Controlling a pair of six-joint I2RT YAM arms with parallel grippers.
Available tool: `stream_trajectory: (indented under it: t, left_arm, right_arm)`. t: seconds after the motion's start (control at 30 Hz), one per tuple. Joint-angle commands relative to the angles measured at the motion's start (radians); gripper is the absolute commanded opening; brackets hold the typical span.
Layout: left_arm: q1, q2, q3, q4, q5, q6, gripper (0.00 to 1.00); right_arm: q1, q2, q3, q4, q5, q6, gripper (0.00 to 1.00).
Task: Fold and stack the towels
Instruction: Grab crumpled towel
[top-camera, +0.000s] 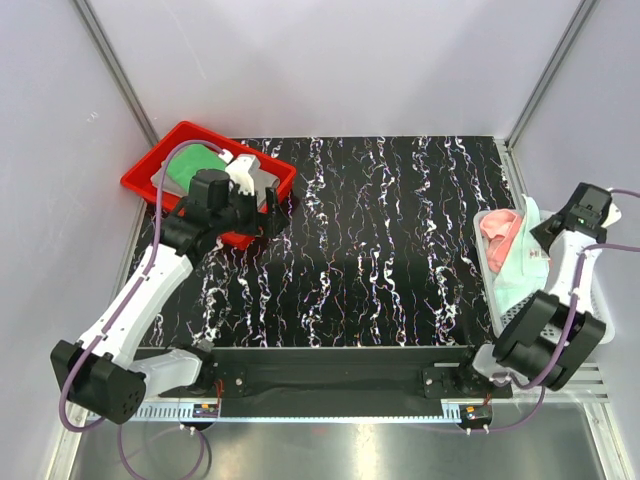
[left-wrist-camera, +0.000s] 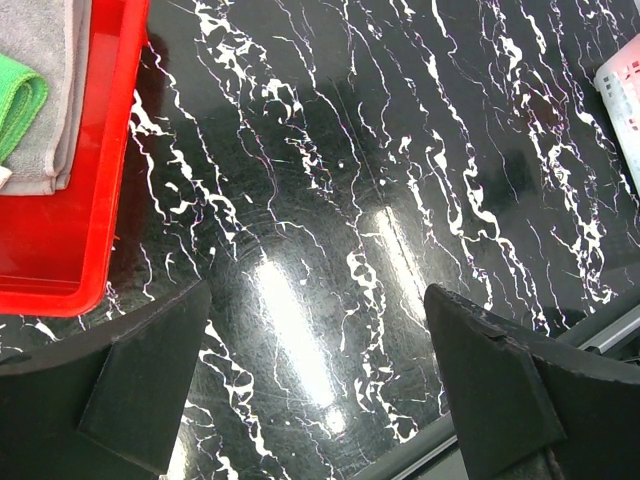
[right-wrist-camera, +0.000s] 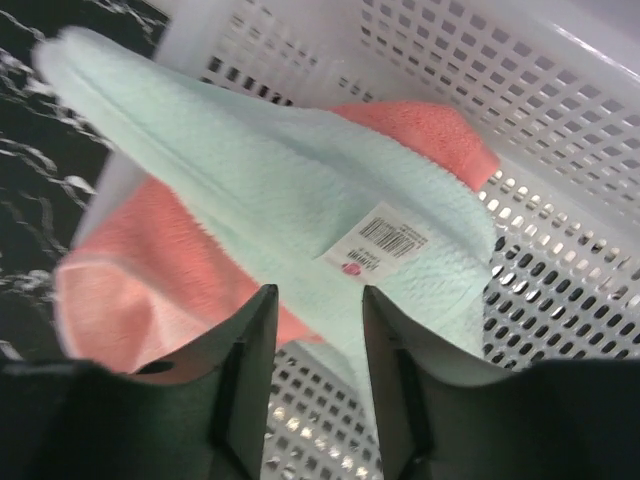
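Observation:
In the right wrist view a pale mint green towel (right-wrist-camera: 270, 190) with a barcode label (right-wrist-camera: 380, 245) drapes over a salmon-pink towel (right-wrist-camera: 130, 290) inside the white mesh basket (right-wrist-camera: 560, 130). My right gripper (right-wrist-camera: 315, 300) hovers just above them, its jaws parted, with nothing between the fingers. From above, both towels, pink (top-camera: 500, 230) and mint green, lie in the basket under the right gripper (top-camera: 558, 228). A bright green towel (top-camera: 190, 165) and a grey towel (left-wrist-camera: 50, 90) rest in the red tray (top-camera: 140, 180). My left gripper (left-wrist-camera: 315, 390) stands wide open over bare table beside the tray.
The red tray's corner (left-wrist-camera: 70, 230) sits close to the left finger. The table (top-camera: 400, 240) is black with white veins. The basket (top-camera: 492, 280) stands at the right edge. Grey walls close in the back and sides.

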Motion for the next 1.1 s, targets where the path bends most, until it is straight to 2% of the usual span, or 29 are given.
stream_trajectory:
  t: [0.0,0.23,0.3,0.37,0.43,0.47,0.53,0.67,0.77,0.83,0.93,1.03,1.07]
  left_arm:
    - [-0.004,0.016,0.011,0.057,0.026,-0.008,0.94]
    - [-0.005,0.055,0.015,0.057,0.018,-0.011,0.94]
    - [-0.004,0.061,0.017,0.054,0.012,-0.009,0.94]
    - [-0.004,0.062,0.023,0.046,0.008,-0.009,0.94]
    - [-0.004,0.062,0.029,0.041,0.008,-0.009,0.93]
    - [-0.004,0.062,0.032,0.041,0.008,-0.011,0.93]
    - [-0.005,0.059,0.040,0.037,0.000,-0.011,0.93]
    - [-0.036,0.059,0.064,0.017,-0.103,0.009,0.93]
    - [-0.030,0.039,0.046,0.063,-0.142,-0.049,0.99]
    - [-0.004,0.024,0.043,0.083,-0.158,-0.119,0.99]
    - [0.105,0.025,0.073,0.078,-0.036,-0.182,0.99]
    - [0.137,0.016,0.113,0.060,0.000,-0.179,0.99]
    - [0.140,0.016,0.123,0.049,0.006,-0.173,0.99]
  right_arm:
    - [0.002,0.072,-0.041,0.105,0.014,-0.028,0.49]
    - [-0.001,0.236,-0.046,0.166,-0.007,-0.075,0.67]
    - [-0.001,0.259,-0.042,0.168,-0.001,-0.080,0.65]
    - [-0.001,0.274,-0.031,0.154,0.037,-0.083,0.32]
    - [0.001,0.254,-0.005,0.128,0.066,-0.083,0.04]
    - [-0.001,0.242,0.004,0.100,0.072,-0.082,0.00]
    - [0.001,0.196,0.064,0.021,0.088,-0.066,0.00]
    - [0.001,0.098,0.191,-0.093,0.070,-0.034,0.01]
    - [0.007,0.038,0.332,-0.179,0.007,-0.028,0.04]
    - [0.007,0.003,0.438,-0.213,-0.050,-0.019,0.04]
    - [0.015,-0.019,0.596,-0.248,-0.232,0.001,0.04]
    - [0.045,0.013,0.777,-0.257,-0.441,0.030,0.00]
    - [0.056,0.021,0.800,-0.224,-0.650,0.055,0.00]
